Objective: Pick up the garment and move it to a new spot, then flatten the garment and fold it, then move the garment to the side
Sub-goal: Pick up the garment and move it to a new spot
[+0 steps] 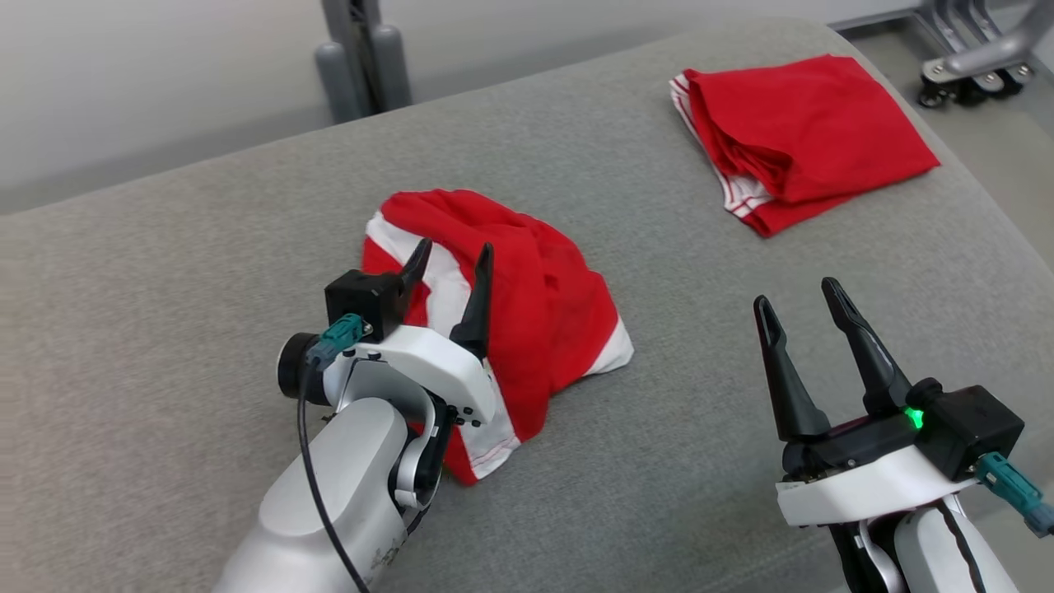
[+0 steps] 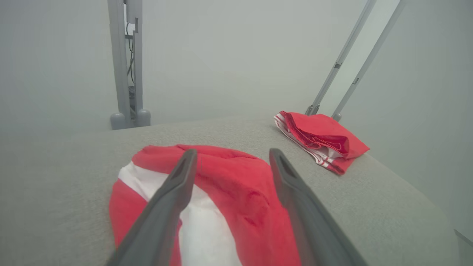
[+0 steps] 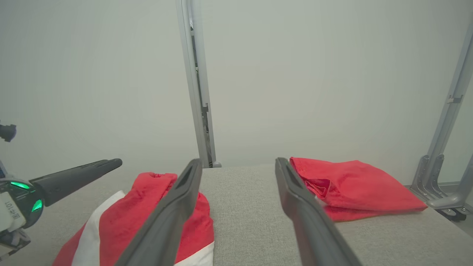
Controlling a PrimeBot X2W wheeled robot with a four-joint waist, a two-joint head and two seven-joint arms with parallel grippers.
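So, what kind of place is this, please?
Probably a robot test room, not a home: a grey padded table, a bare pale wall, and a wheeled metal stand.

The right gripper (image 3: pixel 238 162) rises from the bottom edge with its jaws spread wide, and the grey bench (image 3: pixel 244 207) shows between them. A crumpled red-and-white garment (image 3: pixel 122 218) lies partly behind the left jaw, and a folded red garment (image 3: pixel 362 192) lies flat just past the right jaw's tip, the two well apart. From the left edge the left gripper (image 3: pixel 74 178) points in beside the crumpled garment, green lights glowing on its body, and a grey post (image 3: pixel 196 92) stands behind the bench against a pale wall (image 3: pixel 92 74).
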